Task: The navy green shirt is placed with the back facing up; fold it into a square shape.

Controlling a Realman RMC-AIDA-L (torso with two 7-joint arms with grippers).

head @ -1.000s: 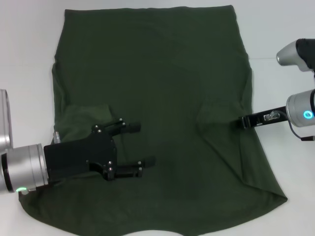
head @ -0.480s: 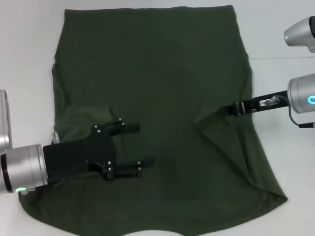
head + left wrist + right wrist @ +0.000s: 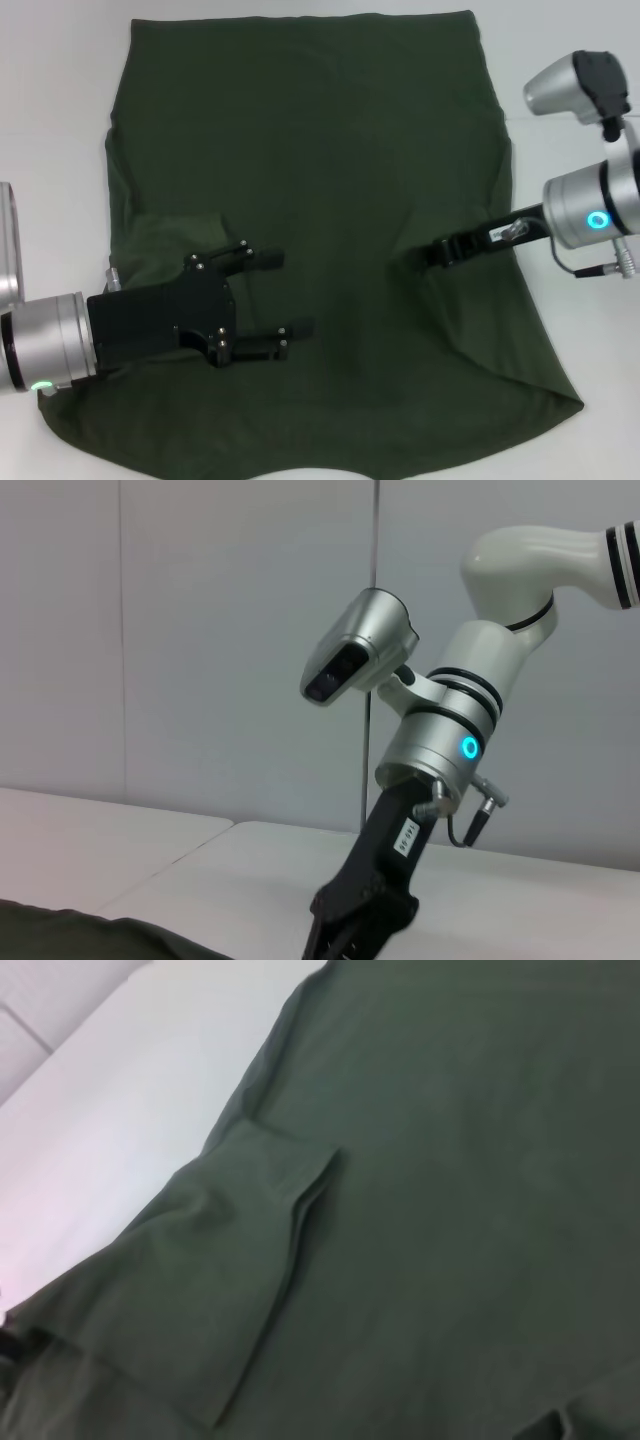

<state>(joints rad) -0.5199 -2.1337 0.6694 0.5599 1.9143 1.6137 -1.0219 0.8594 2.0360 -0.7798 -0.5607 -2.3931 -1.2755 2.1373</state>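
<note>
The navy green shirt (image 3: 310, 230) lies back-up, filling most of the white counter (image 3: 50, 120). Left pincer (image 3: 290, 292) rests wide open at lower left. Right pincer (image 3: 440, 250), mid-right, pinches the sleeve fold; a loose pinch could drop it, leaving a crooked fold.

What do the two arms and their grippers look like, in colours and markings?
Left gripper: black, boxy body with two slim black fingers, on a silver wrist with a small green light. Right gripper: narrow and black, bearing a small white label, below a silver cylinder with a glowing cyan ring and a thin cable; its upper links are white with black bands.
</note>
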